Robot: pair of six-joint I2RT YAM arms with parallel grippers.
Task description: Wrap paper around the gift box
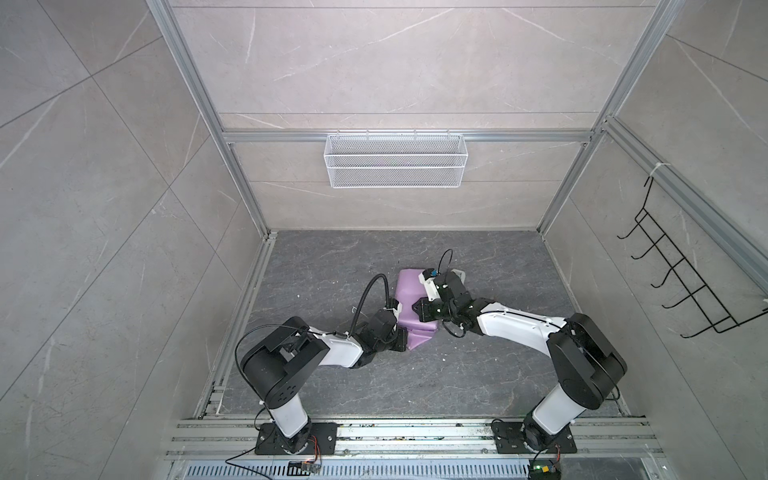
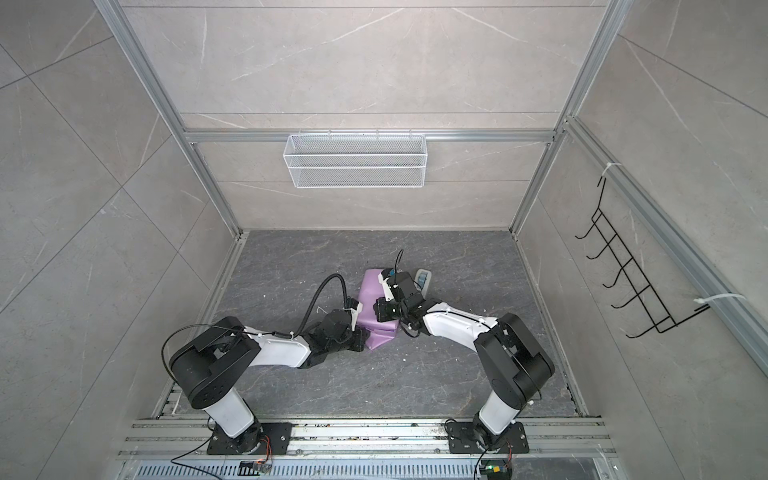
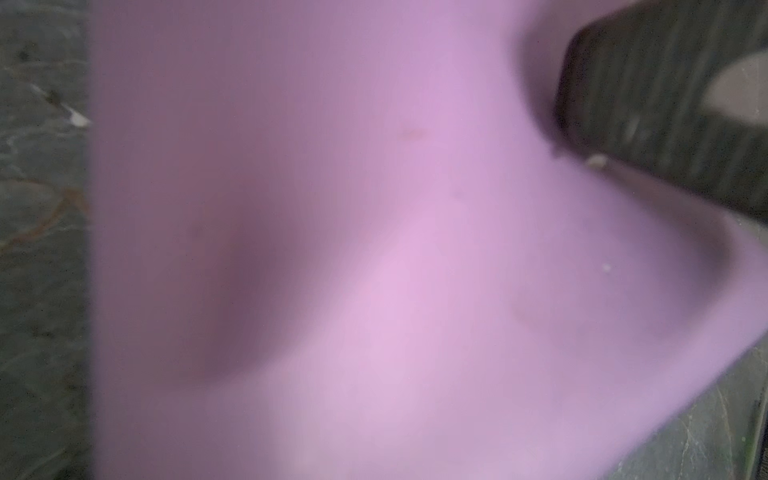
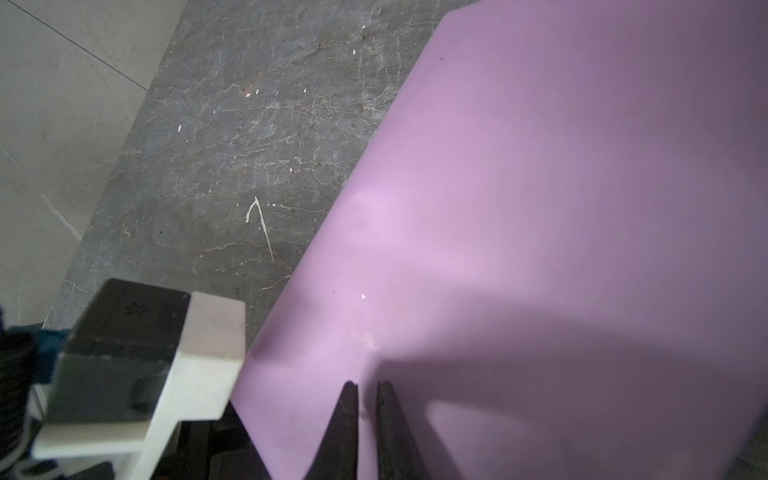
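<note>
Count: two arms (left arm, right arm), one paper bundle, lilac, one white mesh basket on the back wall, one black wire rack on the side wall, one grey-white dispenser, partly hidden.

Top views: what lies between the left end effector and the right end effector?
The folded lilac paper lies between the left end effector and the right end effector, in both top views.
</note>
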